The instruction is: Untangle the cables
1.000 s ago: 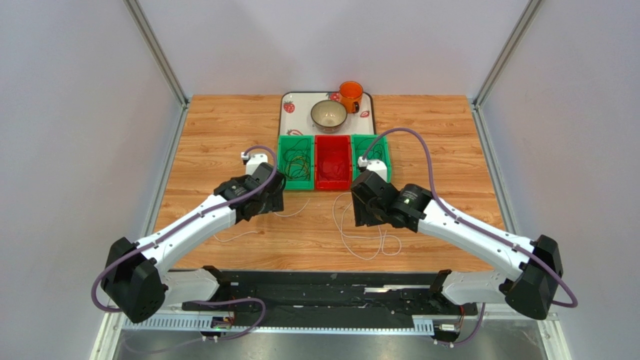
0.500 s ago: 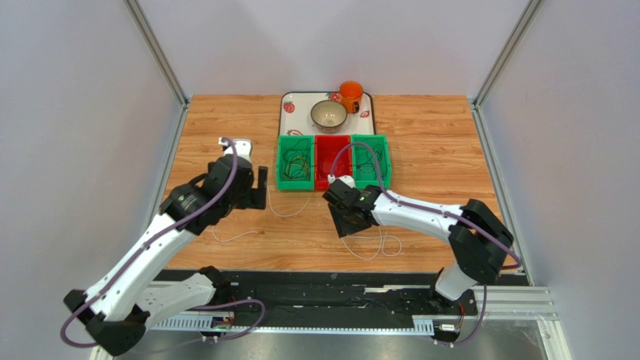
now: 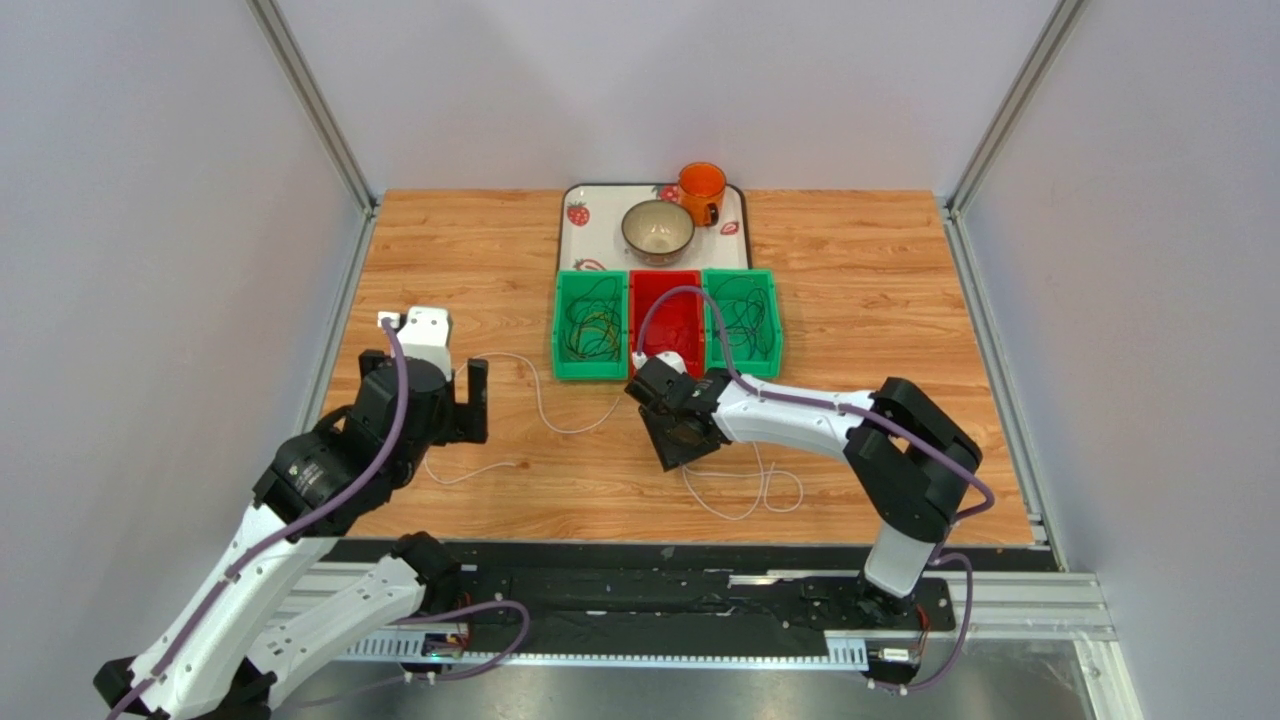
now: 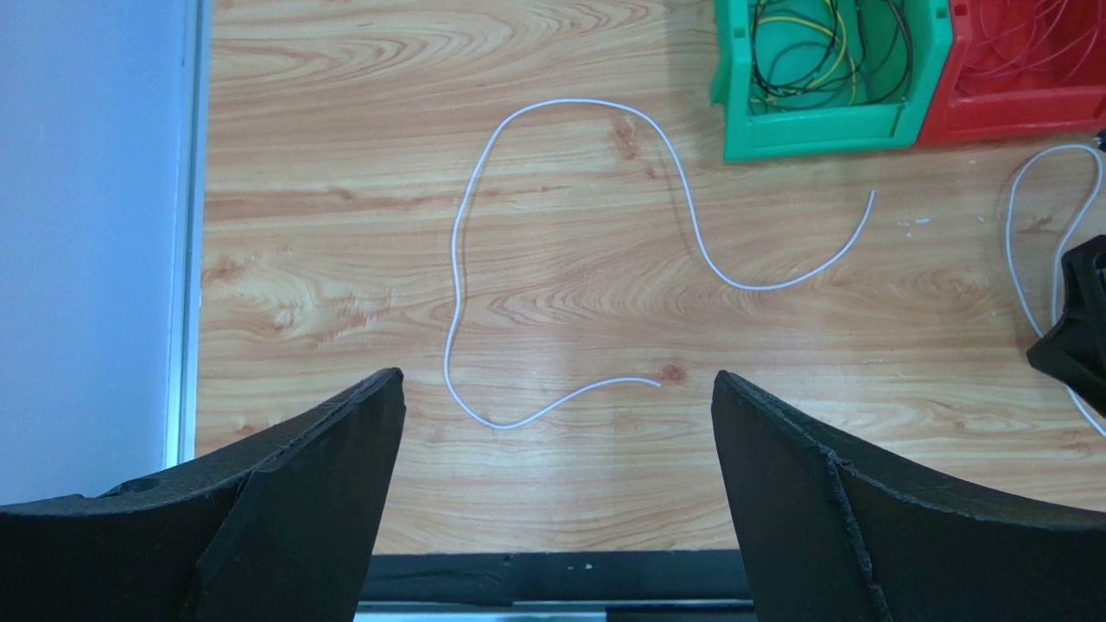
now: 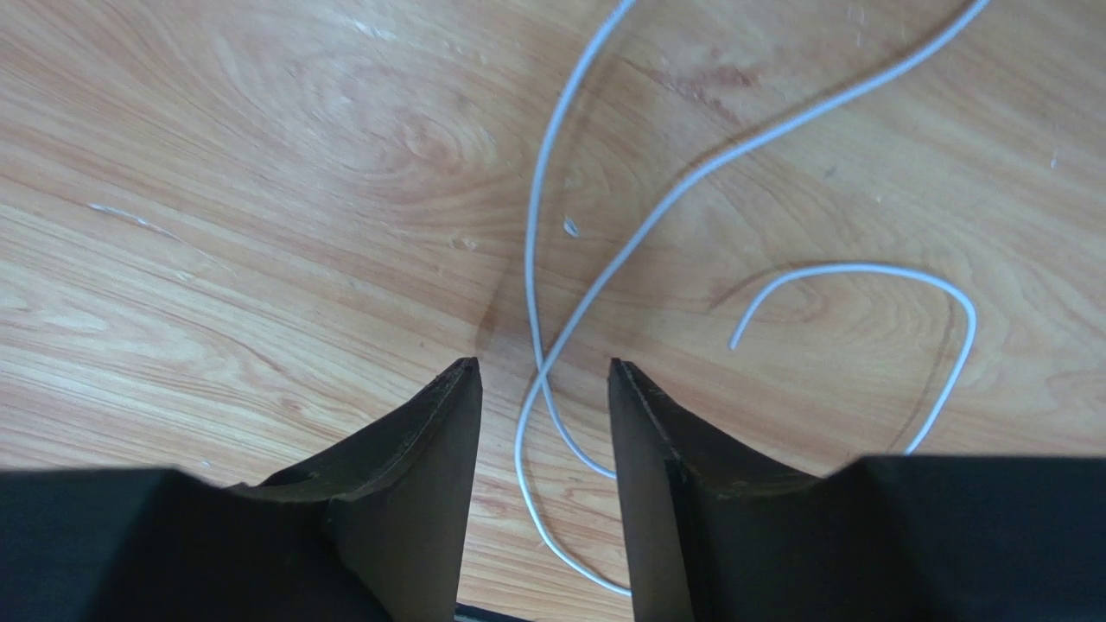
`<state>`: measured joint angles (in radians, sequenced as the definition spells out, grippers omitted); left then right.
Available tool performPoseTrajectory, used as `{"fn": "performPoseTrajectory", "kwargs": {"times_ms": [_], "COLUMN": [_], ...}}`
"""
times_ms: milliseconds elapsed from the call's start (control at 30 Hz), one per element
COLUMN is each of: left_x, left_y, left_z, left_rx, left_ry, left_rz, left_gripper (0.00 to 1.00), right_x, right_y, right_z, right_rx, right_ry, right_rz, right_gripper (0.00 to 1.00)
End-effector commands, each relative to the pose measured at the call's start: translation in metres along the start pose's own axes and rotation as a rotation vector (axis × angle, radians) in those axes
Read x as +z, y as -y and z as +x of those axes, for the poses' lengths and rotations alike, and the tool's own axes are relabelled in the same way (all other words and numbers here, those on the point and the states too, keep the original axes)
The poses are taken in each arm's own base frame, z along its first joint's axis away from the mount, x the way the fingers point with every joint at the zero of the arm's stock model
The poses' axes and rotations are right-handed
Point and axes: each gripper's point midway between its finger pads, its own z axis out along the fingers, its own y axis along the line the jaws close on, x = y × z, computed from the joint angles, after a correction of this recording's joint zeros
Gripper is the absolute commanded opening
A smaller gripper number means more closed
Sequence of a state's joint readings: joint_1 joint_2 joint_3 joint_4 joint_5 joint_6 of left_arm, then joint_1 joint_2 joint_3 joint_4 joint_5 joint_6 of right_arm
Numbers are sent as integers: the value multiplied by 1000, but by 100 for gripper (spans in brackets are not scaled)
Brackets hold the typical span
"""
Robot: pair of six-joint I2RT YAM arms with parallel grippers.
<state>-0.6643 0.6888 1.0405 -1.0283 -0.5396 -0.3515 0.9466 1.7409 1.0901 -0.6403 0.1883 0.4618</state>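
Plainly, the job is judged only partly done. Nearest the arm bases, the right white cable (image 5: 530,246) is seen lying on the table (image 3: 887,300) in loose loops that cross one another, so it is not yet straightened. The right gripper (image 5: 543,367) is held low over it. Its fingers (image 5: 416,454) are part-way apart, a crossing of the strand lies between them, and nothing is pinched.

A little further out and well apart from it, the left white cable (image 4: 456,259) is laid out alone in an open, wavy line without crossings, and may be counted as freed. The left gripper (image 4: 556,379) hangs above its near end with fingers spread wide and nothing held.

Beyond, the other cables (image 4: 805,58) are found in a dark and yellow tangle inside the left green bin (image 4: 811,132). More lie in the red bin (image 3: 676,323) and the right green bin (image 3: 774,338), so most of the work is judged to be left. At the far edge stands a tray (image 3: 598,195) with a bowl (image 3: 658,228) and a cup (image 3: 700,191).

Whether the red bin's strands are knotted cannot be made out, since they match the bin. Part of the right white cable is hidden beneath the right gripper from overhead and cut off at the wrist view's edge
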Motion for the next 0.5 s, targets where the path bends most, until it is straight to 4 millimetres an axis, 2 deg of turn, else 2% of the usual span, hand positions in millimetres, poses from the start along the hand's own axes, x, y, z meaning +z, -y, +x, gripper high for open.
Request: {"fn": "performPoseTrajectory", "kwargs": {"times_ms": [0, 100, 367, 467], "left_x": [-1, -1, -1, -2], "left_y": [-5, -4, -4, -4], "left_z": [-6, -6, -5, -5], "left_rx": [2, 6, 4, 2], "left_ry": [36, 37, 43, 46], "left_rz": [-18, -8, -4, -4], "left_gripper": [96, 96, 96, 96], "right_x": [4, 11, 10, 8], "right_y": [-12, -13, -7, 0], "right_z": [-19, -6, 16, 21], "right_rx": [-17, -17, 18, 29], "right_ry": [42, 3, -31, -39], "right_rz": [-25, -42, -46, -17], "right_gripper": [41, 34, 34, 30]}}
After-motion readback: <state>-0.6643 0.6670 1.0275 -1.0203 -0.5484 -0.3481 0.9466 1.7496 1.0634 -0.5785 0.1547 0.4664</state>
